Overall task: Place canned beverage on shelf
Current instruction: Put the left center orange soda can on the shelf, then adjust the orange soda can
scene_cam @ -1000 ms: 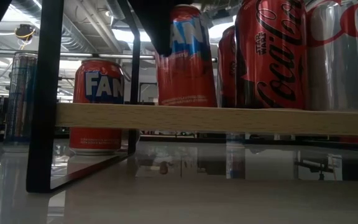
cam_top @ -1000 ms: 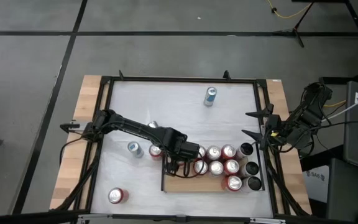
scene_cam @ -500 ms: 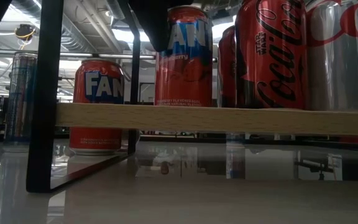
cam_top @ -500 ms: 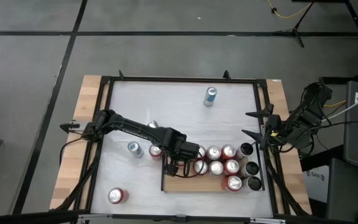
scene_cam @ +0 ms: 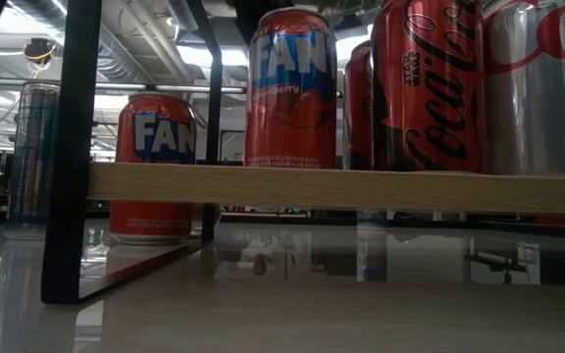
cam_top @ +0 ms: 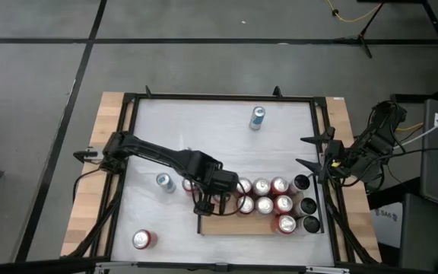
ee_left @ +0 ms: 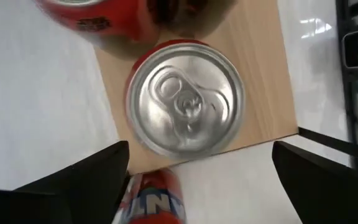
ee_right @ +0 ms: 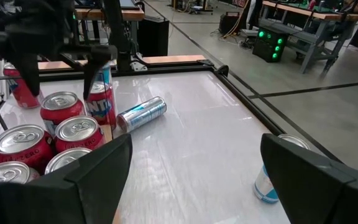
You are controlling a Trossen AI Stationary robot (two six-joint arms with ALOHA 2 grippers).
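Note:
A red Fanta can [ee_left: 185, 99] stands upright by its base on the left end of the light-brown wooden shelf [ee_left: 260, 93], also in the low view [scene_cam: 292, 88]. My left gripper [ee_left: 201, 144] hangs open straight above the can, one finger out on each side, touching nothing; in the high view it covers the can [cam_top: 211, 196]. Several red and silver cans [cam_top: 268, 196] fill the shelf's right part. My right gripper [ee_right: 196, 140] waits open at the table's right edge [cam_top: 310, 156].
A second Fanta can [scene_cam: 155, 167] stands on the table just left of the shelf. A silver-blue can [cam_top: 164, 183], a lying can [ee_right: 142, 112], a far can [cam_top: 257, 118] and a red can [cam_top: 143, 239] are on the white tabletop. Black cans [cam_top: 308, 205] stand by the shelf's right end.
My left gripper has set the Fanta can down upright on the shelf's left end and has gone up off it, shifting slightly toward the near edge. The can now stands alone, its top uncovered in the low view.

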